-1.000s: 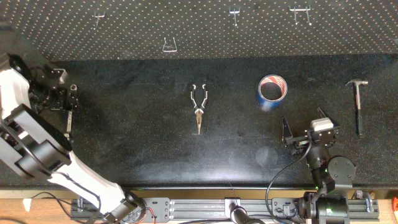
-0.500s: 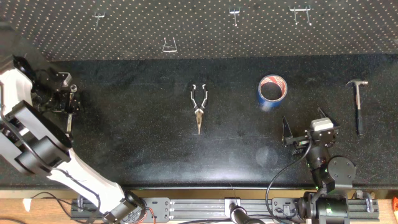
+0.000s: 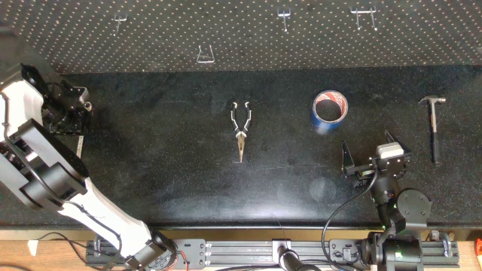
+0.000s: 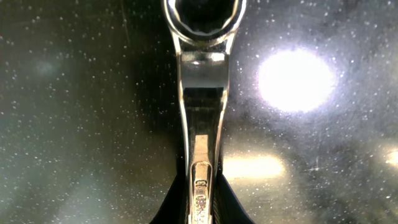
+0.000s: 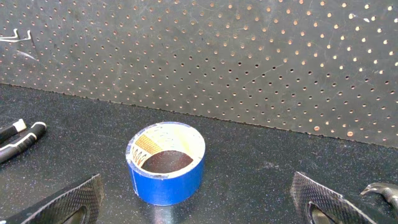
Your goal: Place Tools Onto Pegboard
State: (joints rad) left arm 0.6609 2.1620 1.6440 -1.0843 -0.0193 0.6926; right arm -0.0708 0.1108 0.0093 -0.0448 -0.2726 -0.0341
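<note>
Nudged toward the pegboard (image 3: pixel 241 38), the left gripper (image 4: pixel 200 208) clamps the wrench (image 4: pixel 202 93) in closed jaws; hanging it probably needs the hook (image 3: pixel 119 20) ahead. The right gripper (image 5: pixel 196 202) gapes empty.

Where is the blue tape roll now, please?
The blue tape roll stands on the worktop right of centre in the top view, between the pliers and the hammer.

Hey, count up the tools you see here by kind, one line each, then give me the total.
Wrench: 1
Pliers: 1
Hammer: 1
Tape roll: 1
Total: 4
</note>
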